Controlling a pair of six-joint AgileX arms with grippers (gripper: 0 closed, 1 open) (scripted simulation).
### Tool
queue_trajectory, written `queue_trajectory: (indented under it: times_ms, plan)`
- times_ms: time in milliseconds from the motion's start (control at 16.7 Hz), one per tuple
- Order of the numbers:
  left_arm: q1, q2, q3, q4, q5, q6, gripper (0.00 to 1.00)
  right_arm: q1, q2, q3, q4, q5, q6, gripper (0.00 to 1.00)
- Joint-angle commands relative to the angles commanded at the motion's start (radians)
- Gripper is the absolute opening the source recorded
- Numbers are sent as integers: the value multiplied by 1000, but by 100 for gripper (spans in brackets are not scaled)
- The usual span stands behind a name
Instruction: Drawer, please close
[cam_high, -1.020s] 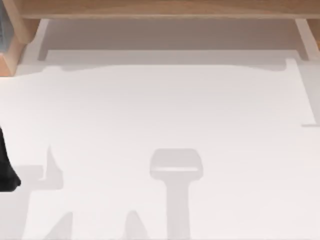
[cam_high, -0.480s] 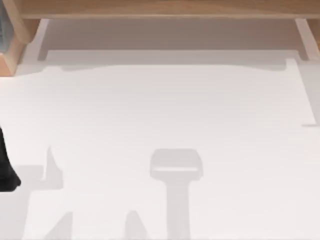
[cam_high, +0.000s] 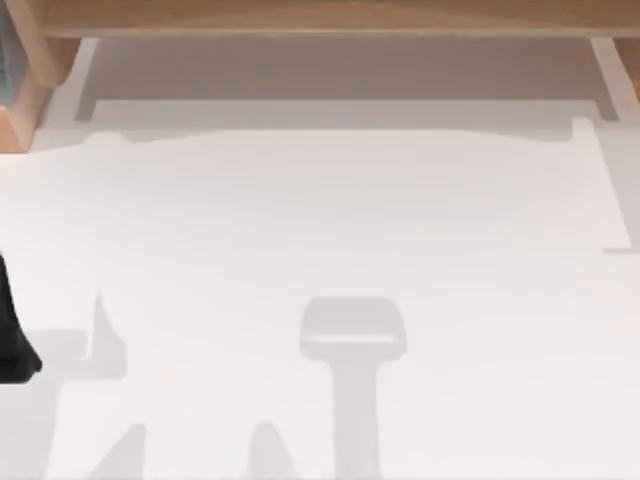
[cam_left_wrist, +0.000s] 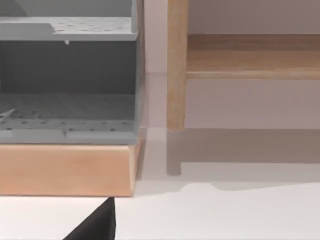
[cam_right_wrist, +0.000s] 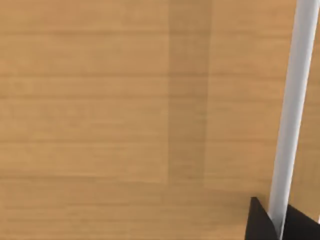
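Note:
In the right wrist view the drawer (cam_right_wrist: 100, 120) is a broad light-wood front seen from very close. A thin white handle bar (cam_right_wrist: 292, 100) runs across it. My right gripper (cam_right_wrist: 278, 224) has a black fingertip pressed against each side of that bar, shut on it. My left arm is a dark shape (cam_high: 12, 340) at the top view's left edge, over the white table. One black tip of my left gripper (cam_left_wrist: 97, 225) shows in the left wrist view, in front of a wooden cabinet.
A wooden cabinet (cam_left_wrist: 65, 167) with grey perforated shelves (cam_left_wrist: 67, 115) stands at the table's far left corner (cam_high: 15, 100). A wooden beam (cam_high: 320, 18) spans the far edge on slim legs (cam_left_wrist: 176, 65). Arm shadows lie on the white tabletop (cam_high: 350, 200).

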Motion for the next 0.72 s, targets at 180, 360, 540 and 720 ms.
queue_trajectory:
  times_ms: [180, 360, 540, 720]
  plan:
    - [0, 0, 0, 0, 0, 0, 100, 0, 0, 0, 0, 0, 0, 0]
    - [0, 0, 0, 0, 0, 0, 100, 5, 7, 15, -11, 10, 1, 0]
    - [0, 0, 0, 0, 0, 0, 100, 43, 34, 89, -57, 51, 1, 0]
    - [0, 0, 0, 0, 0, 0, 100, 91, 67, 175, -113, 96, 1, 0]
